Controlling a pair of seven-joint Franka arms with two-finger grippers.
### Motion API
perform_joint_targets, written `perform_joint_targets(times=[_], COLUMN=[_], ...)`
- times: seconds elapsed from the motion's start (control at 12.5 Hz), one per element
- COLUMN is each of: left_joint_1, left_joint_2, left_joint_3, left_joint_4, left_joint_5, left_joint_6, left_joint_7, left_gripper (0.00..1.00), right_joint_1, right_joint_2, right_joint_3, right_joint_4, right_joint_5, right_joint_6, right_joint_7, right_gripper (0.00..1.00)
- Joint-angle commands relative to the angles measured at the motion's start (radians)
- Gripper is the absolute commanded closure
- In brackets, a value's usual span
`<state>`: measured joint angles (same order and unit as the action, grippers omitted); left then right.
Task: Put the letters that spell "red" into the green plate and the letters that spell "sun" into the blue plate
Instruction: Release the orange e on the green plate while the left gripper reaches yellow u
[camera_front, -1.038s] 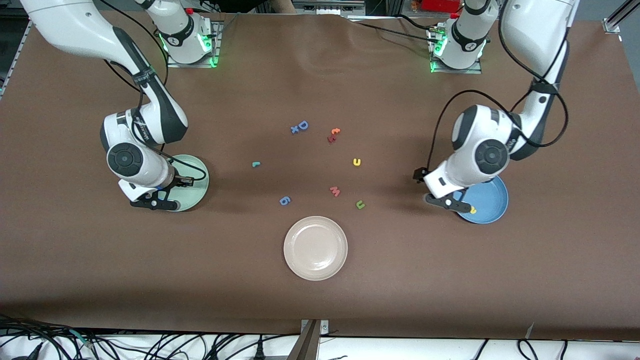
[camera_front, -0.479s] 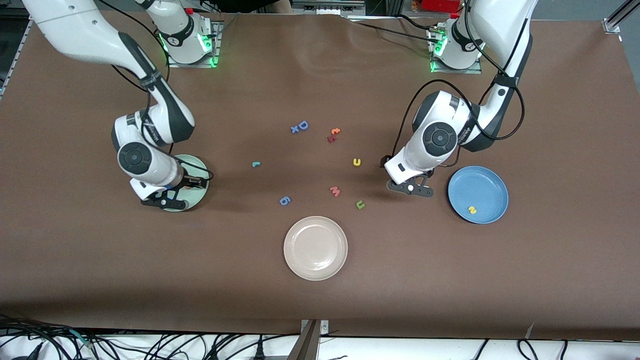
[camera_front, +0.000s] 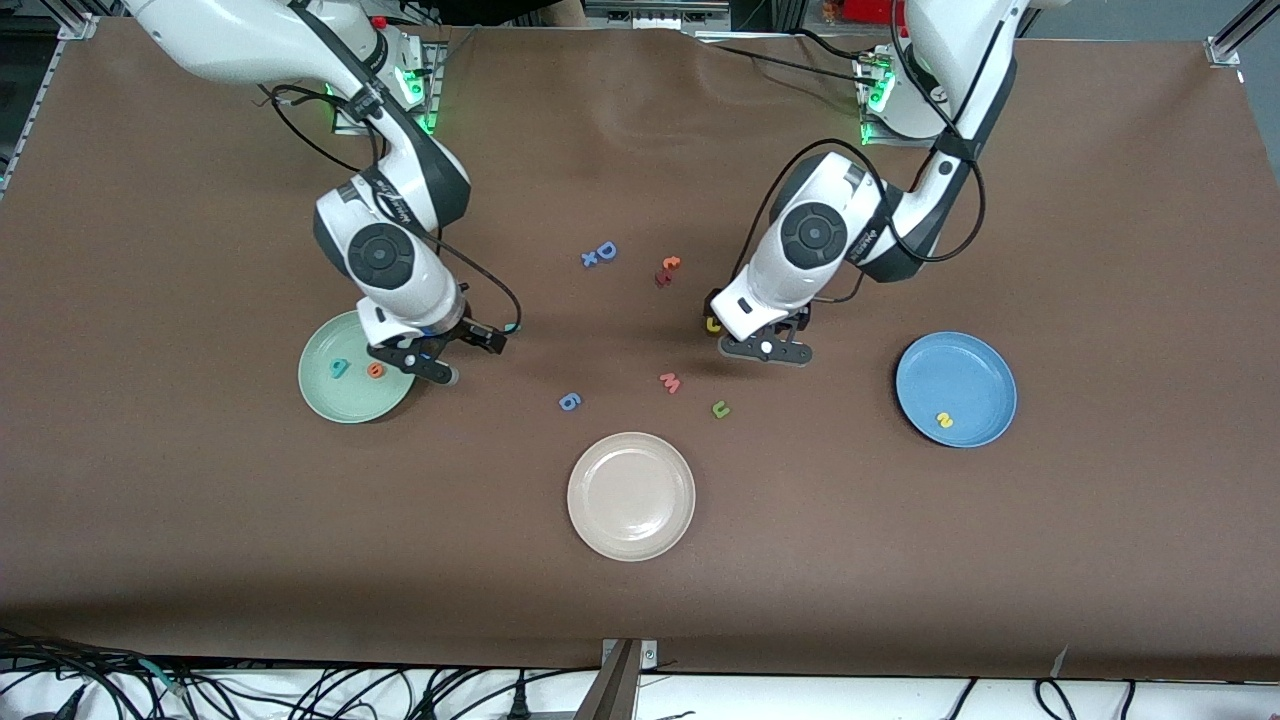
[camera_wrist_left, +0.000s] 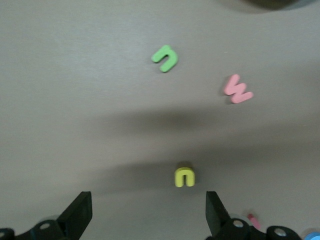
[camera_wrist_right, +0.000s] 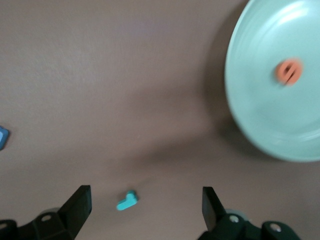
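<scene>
Your right hand hangs with its fingers spread wide and nothing between them, over the bench just beside the rim of the green plate, on the side toward the bench's middle. In the right wrist view the teal r lies on the bare bench between the two fingertips, with the plate's edge off to one side. The teal d and the orange e sit side by side in the green plate.

Your left hand is also spread and empty, over the bench near the yellow u — the left wrist view shows that letter lying flat between the open fingers, touched by neither. The green n lies nearer the front camera than the u, with the pink letter just beside it toward the right arm's end.

The blue plate stands toward the left arm's end, well apart from the left hand, and holds the yellow s.

The cream plate sits nearest the front camera, in the middle. Between it and the green plate lies the blue 6-like letter. Farther from the camera you see the blue D and the red and orange pair.
</scene>
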<state>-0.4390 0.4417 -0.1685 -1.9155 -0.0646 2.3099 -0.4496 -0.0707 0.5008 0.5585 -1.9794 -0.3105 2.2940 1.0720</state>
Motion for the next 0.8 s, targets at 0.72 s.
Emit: perform_joint_targets(times=[0.72], left_joint_1=[-0.121], left_joint_2=[0.035], left_joint_3=[0.010], left_joint_4=[-0.169], left_joint_5=[0.015], left_joint_6=[0.305], left_joint_7=[-0.121], left_gripper=[0.01], right_joint_1=[0.048], right_joint_2=[0.090], right_joint_3=[0.000], right_joint_4=[-0.102], right_joint_5=[-0.024], right_joint_6=[0.157], right_joint_7=[0.088], right_gripper=[0.05])
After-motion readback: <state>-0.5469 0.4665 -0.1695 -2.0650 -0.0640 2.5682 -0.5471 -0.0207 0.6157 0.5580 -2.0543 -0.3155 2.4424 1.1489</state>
